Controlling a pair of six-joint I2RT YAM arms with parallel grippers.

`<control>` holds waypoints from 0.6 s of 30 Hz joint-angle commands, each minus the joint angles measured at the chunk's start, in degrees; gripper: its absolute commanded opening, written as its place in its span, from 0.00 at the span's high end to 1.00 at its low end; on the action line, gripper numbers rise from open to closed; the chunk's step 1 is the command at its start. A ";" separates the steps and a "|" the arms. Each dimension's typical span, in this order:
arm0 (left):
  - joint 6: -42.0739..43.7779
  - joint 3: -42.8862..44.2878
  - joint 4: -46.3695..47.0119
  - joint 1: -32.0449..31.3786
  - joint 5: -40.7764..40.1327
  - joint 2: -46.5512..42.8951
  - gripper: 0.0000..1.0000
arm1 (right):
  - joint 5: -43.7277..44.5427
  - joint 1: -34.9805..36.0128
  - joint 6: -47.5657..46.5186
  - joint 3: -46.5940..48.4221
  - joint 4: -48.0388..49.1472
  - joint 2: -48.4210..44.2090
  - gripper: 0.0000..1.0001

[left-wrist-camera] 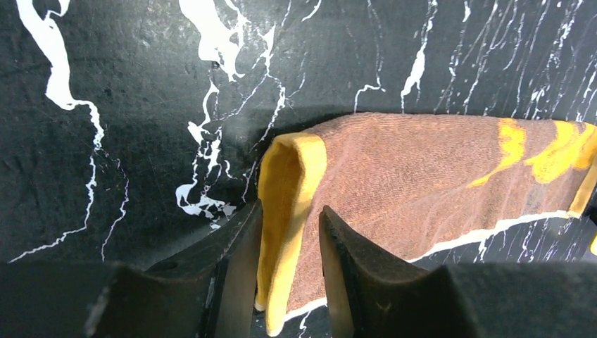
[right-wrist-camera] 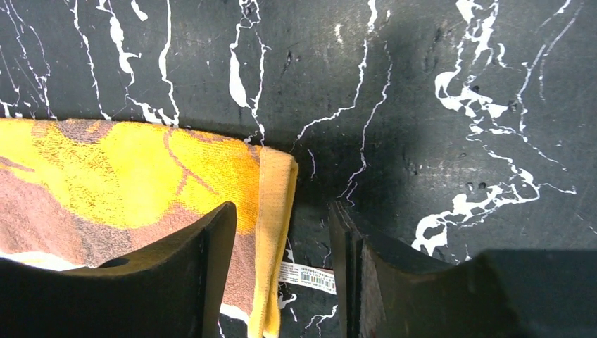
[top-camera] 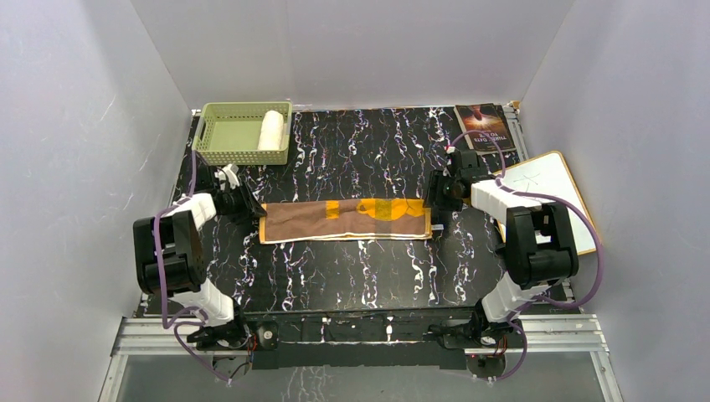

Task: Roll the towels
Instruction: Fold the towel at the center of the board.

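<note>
Arm and gripper status: both arms reach inward, low over the table [top-camera: 352, 276], with the grippers facing each other.
My left gripper [left-wrist-camera: 290, 208] points right. Its jaws are partly open around the end of the orange-yellow towel [left-wrist-camera: 422, 183], and cloth fills the gap between the fingers. My right gripper [right-wrist-camera: 281, 211] points left with its jaws apart and nothing pinched; one finger is over cloth, the other over bare table. Each arm folds at the elbow, forearm angled inward.

White shells, black joint blocks and purple cables [top-camera: 599, 251] make up the left arm [top-camera: 180, 251] and right arm [top-camera: 527, 243]; their fingers [left-wrist-camera: 232, 260] are black wedges.
</note>
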 commanded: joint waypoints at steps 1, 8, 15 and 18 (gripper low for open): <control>2.07 2.32 -0.63 0.00 -0.12 2.18 0.66 | -2.77 -0.07 -0.79 0.37 3.60 1.14 0.53; 2.45 6.37 -1.05 -0.06 -0.63 8.20 0.68 | -3.37 -0.07 -0.98 -0.23 3.88 2.55 0.58; 0.82 10.49 0.85 -0.37 0.35 12.28 0.68 | -4.55 -0.07 -0.27 0.64 4.21 4.86 0.75; 0.87 12.16 0.39 -1.02 1.38 15.09 0.95 | -3.84 -0.07 -0.08 0.99 3.72 4.97 0.95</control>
